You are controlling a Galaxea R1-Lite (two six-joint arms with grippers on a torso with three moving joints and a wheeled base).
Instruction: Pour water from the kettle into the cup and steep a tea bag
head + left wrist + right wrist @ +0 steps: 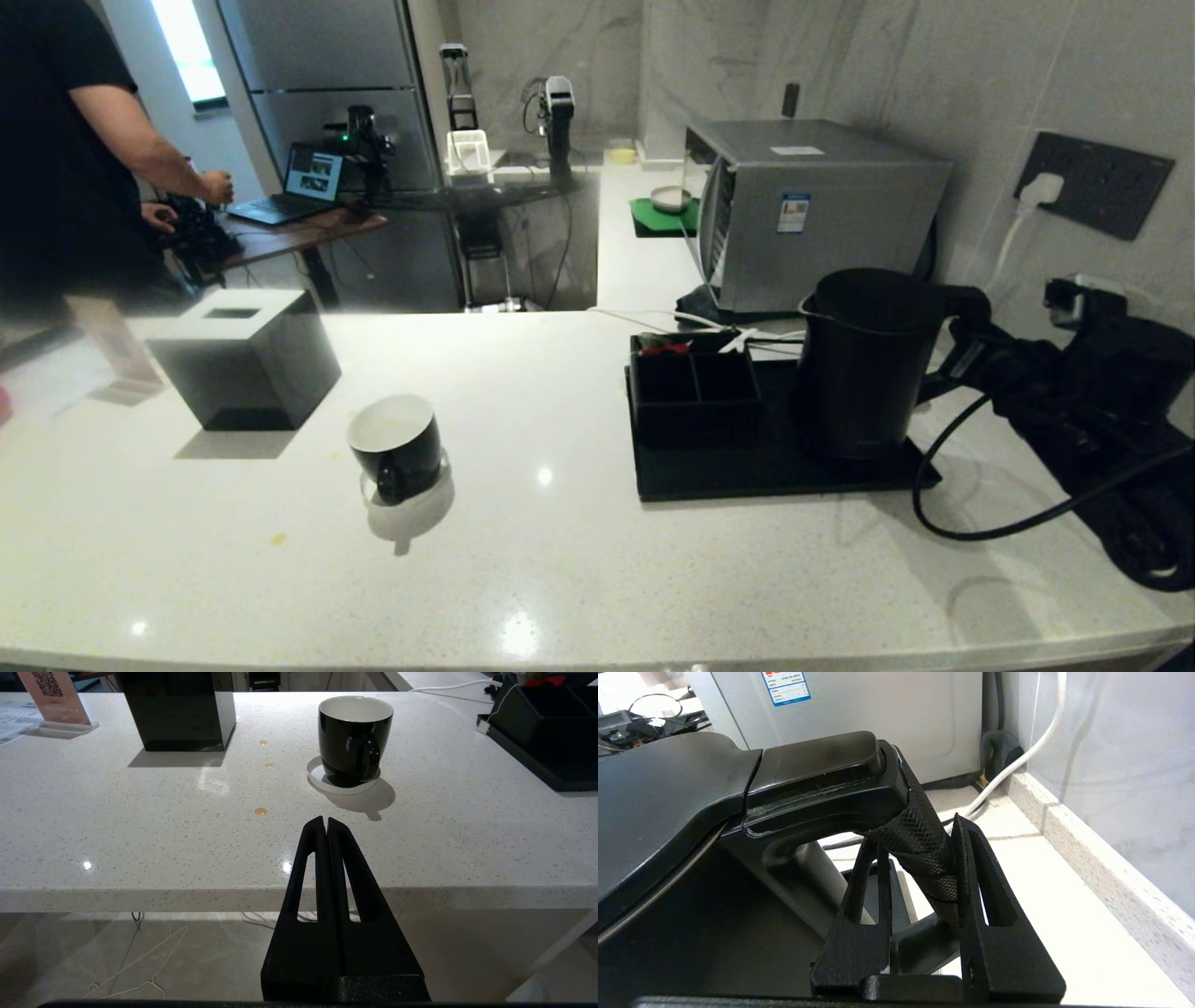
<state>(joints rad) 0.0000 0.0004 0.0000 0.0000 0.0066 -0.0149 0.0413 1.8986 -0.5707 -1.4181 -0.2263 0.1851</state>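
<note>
The tall matte-black kettle (864,364) stands upright on the black tray (766,478) at the right of the counter. My right gripper (960,355) reaches in from the right and is shut on the kettle's loop handle (924,844); in the right wrist view the mesh-textured grip sits between both fingers. The glossy black cup (397,443), white inside, rests on a small coaster left of centre with its handle toward me. My left gripper (325,820) is shut and empty, low in front of the counter's edge and pointing at the cup (352,737). No tea bag is clearly in view.
A black compartment organiser (695,383) with a red packet (665,347) shares the tray. A black cube tissue box (247,359) stands at the left and a microwave (822,210) behind the kettle. A black cable (980,527) loops on the counter. A person (65,140) stands far left.
</note>
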